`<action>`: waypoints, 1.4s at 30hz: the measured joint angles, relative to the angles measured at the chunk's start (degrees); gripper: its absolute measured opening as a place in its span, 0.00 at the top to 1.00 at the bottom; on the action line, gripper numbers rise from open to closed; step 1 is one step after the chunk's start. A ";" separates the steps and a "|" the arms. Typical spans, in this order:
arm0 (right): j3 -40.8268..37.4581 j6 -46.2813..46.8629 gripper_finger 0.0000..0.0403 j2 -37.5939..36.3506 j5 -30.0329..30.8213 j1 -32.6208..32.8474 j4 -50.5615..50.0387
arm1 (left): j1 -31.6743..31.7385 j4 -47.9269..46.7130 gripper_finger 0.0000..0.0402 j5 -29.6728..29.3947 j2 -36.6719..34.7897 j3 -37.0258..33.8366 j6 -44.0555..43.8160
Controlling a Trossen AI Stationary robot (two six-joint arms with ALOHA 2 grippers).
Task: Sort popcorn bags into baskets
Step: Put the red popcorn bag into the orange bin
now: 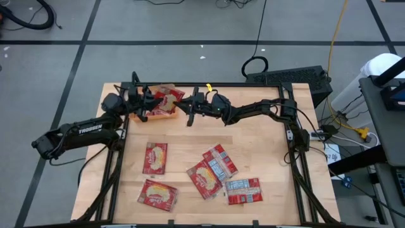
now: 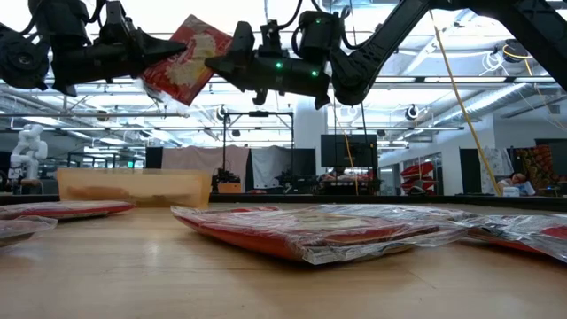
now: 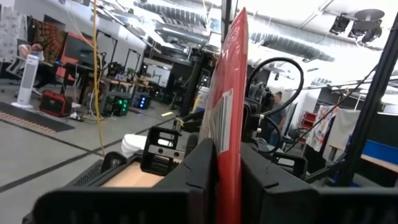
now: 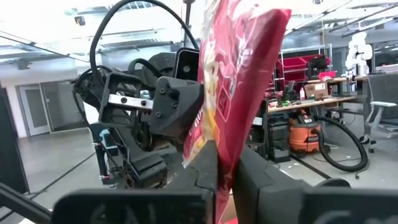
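While both arms hang high over the table's far edge, the left gripper (image 1: 147, 103) pinches one popcorn bag (image 1: 166, 100) from the left and the right gripper (image 1: 183, 106) is clamped on its other edge, above the orange basket (image 2: 135, 188). Five more bags (image 1: 155, 158) lie flat on the table (image 1: 266, 158).

Open air below the left gripper (image 1: 154, 101) and right gripper (image 1: 180, 105); packets (image 1: 209, 170) lie nearer the front
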 joint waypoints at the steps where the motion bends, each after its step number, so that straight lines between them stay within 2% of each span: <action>1: -0.02 0.21 0.96 0.00 -0.02 0.00 -0.08 | 0.00 -0.23 0.87 0.01 0.02 0.00 -0.01; 5: -0.02 1.66 0.95 0.00 -0.12 0.00 -1.59 | 0.72 -1.68 0.83 1.70 -0.03 0.00 -1.97; 8: -0.02 2.65 0.98 -0.47 -1.53 -0.07 -4.58 | 1.56 -1.86 0.75 4.91 -0.24 0.00 -2.15; 13: -0.02 4.05 0.98 -0.63 -1.57 -0.07 -8.42 | 2.63 -4.86 0.61 5.20 -1.19 0.00 -1.71; 19: -0.02 7.76 0.98 -0.65 -6.89 -0.69 -13.99 | 6.06 -7.87 0.51 8.38 -2.73 0.00 -1.98; 24: -0.02 10.04 0.98 -0.84 -12.76 -1.86 -15.38 | 8.03 -11.45 0.50 13.49 -2.76 1.29 -3.43; 28: -0.02 10.46 0.98 -0.85 -14.99 -2.77 -17.81 | 8.07 -19.92 0.50 16.27 -2.76 3.69 -0.97; 34: -0.02 11.83 0.98 -1.22 -20.78 -4.24 -18.04 | 7.87 -30.70 0.50 15.24 -2.74 4.74 5.90; 38: -0.02 10.90 0.98 -1.80 -21.38 -4.44 -20.10 | 5.65 -35.57 0.50 12.16 -2.72 4.74 9.32; 42: -0.02 9.02 0.98 -2.58 -21.75 -4.50 -22.47 | 2.24 -36.15 0.50 9.05 -2.54 4.74 10.84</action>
